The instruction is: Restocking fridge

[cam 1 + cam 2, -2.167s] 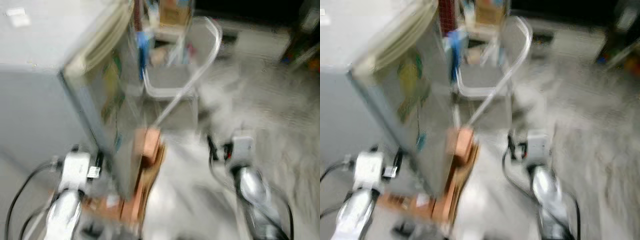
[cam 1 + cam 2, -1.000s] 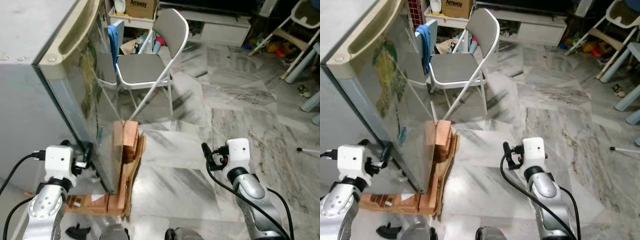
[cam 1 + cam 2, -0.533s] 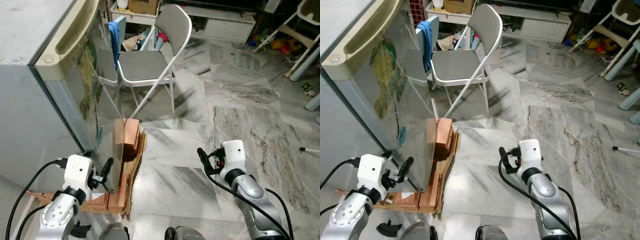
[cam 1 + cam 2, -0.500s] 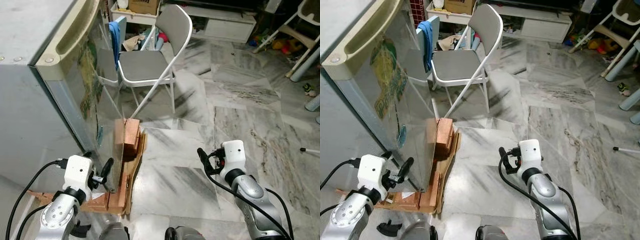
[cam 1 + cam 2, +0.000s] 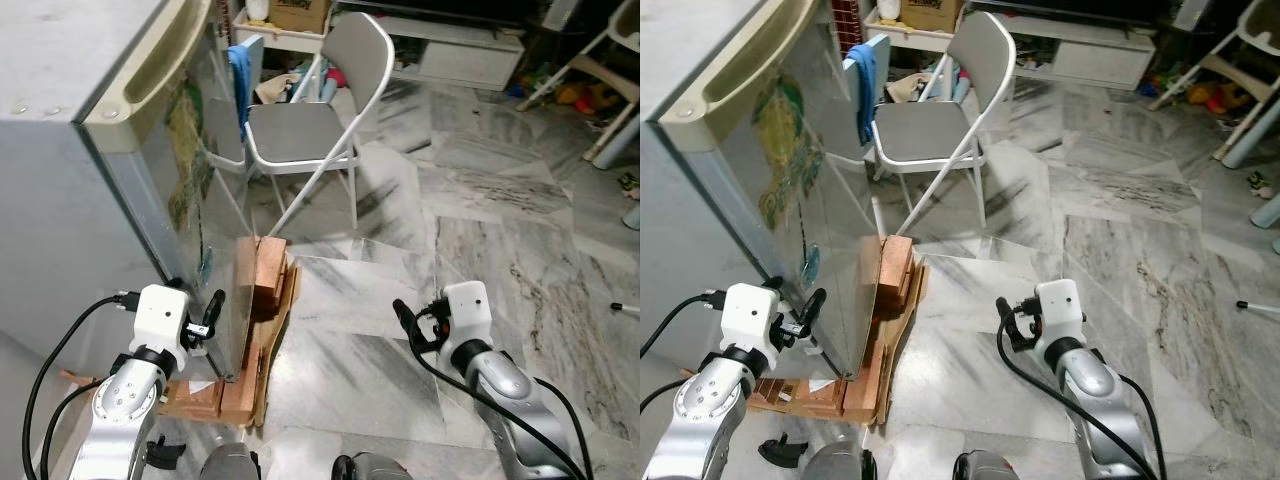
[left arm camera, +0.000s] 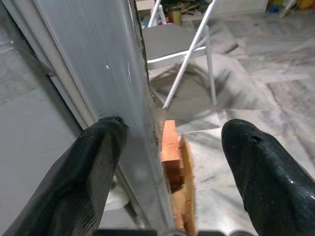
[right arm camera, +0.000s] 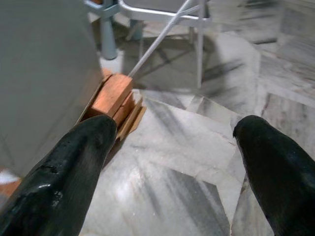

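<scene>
1. The fridge [image 5: 70, 150] is standing closed on the robot's left, its door edge [image 6: 142, 98] running upright.
2. The left gripper [image 6: 170, 162] is sitting wide open and empty, straddling that edge low down, so it is the nearer arm for pulling the door.
3. The right gripper [image 7: 172, 162] is hanging open and empty over the floor, well apart from the door.

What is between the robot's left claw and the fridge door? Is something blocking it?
Nothing visible blocks it. The left gripper is open with the edge of the fridge door already between its two fingers. The wooden blocks sit on the floor beside the fridge's bottom corner, past the gripper.
</scene>
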